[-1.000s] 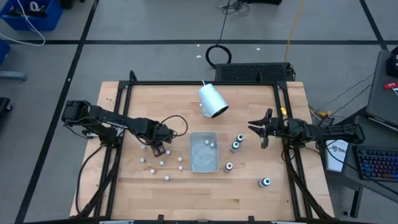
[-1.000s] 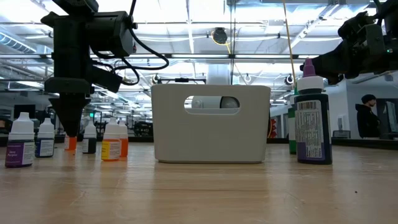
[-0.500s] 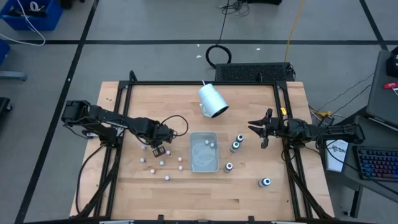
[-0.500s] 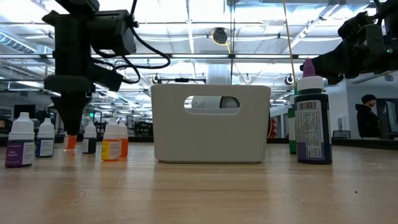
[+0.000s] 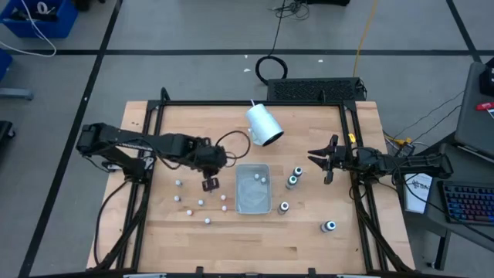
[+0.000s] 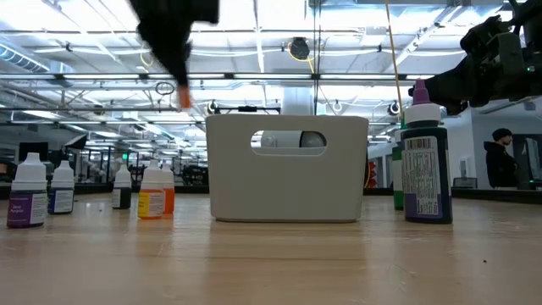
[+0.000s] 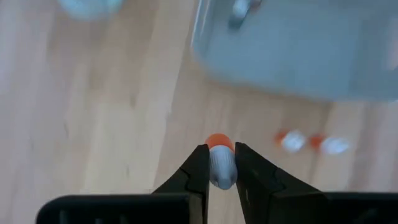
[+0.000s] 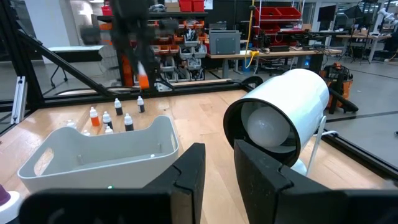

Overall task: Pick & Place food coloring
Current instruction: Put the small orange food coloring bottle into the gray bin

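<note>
Left gripper — clenched on a white-capped orange bottle, raised beside the tray's left wall; right gripper parted, near the tabletop's right edge.

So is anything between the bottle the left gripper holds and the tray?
Nothing visible. The left gripper holds the orange bottle in the air just left of the tray, with only bare table between them.

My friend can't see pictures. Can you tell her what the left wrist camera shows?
The left gripper pinches a tiny white-capped orange food coloring bottle above the wooden table. A pale tray lies ahead, with two more small bottles beside it.
</note>
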Controlling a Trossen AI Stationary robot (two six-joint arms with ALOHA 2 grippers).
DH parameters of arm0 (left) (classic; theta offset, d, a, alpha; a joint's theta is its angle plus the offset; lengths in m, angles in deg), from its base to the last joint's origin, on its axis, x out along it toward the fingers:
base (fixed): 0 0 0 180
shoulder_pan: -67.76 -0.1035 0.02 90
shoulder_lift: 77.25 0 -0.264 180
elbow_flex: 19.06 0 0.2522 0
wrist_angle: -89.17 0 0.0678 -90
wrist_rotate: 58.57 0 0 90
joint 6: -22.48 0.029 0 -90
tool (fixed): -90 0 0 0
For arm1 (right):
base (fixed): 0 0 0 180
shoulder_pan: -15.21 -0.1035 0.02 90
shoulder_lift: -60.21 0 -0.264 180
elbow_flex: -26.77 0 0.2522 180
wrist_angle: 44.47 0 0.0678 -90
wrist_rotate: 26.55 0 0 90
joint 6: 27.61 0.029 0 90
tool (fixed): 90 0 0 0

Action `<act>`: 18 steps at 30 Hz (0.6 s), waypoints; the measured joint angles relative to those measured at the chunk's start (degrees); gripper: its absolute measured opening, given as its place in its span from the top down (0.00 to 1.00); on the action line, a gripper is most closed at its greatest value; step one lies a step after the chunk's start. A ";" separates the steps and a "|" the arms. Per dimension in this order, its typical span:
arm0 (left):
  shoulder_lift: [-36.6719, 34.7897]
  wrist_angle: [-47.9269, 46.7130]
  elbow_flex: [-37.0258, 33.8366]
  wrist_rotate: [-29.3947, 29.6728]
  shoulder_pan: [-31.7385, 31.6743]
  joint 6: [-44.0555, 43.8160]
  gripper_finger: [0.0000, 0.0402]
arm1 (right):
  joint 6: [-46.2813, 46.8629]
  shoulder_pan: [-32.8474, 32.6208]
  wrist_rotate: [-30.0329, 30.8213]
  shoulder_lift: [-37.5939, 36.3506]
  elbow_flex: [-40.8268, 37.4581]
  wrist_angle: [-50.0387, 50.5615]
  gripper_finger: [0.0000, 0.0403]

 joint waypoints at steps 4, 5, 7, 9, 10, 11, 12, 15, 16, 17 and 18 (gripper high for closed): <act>3.79 -0.89 9.12 0.28 0.80 5.97 0.86 | 0.01 -0.02 0.00 -0.02 0.00 0.00 0.81; 5.36 -0.91 11.62 0.24 1.05 7.81 0.86 | 0.00 -0.02 0.00 -0.01 0.01 0.00 0.81; 9.26 -2.42 16.59 -0.16 1.45 11.34 0.86 | -0.01 0.00 0.00 -0.02 0.01 0.00 0.81; 13.67 -4.88 21.12 -0.28 1.53 14.25 0.86 | 0.01 -0.02 0.00 0.00 0.01 0.02 0.81; 15.77 -5.72 23.23 -0.36 1.51 15.41 0.86 | 0.01 0.00 0.00 0.00 0.01 0.00 0.81; 17.69 -6.54 24.91 -0.33 1.36 16.28 0.86 | 0.00 -0.01 0.00 -0.02 0.01 0.02 0.81; 19.55 -7.30 26.25 -0.35 1.08 17.12 0.86 | 0.01 -0.02 0.00 -0.02 -0.02 0.02 0.81; 24.42 -7.33 28.00 -1.73 0.42 19.02 0.86 | -0.01 0.00 0.00 -0.02 -0.02 0.02 0.81; 25.80 -7.03 28.03 -2.62 0.26 19.58 0.86 | -0.01 -0.01 0.00 -0.02 0.00 0.02 0.81; 27.20 -6.80 28.03 -3.19 0.16 20.08 0.86 | -0.01 -0.02 0.00 0.00 0.01 0.02 0.81; 28.44 -6.67 28.03 -3.34 0.04 20.44 0.86 | -0.01 0.00 0.01 -0.01 0.00 0.02 0.81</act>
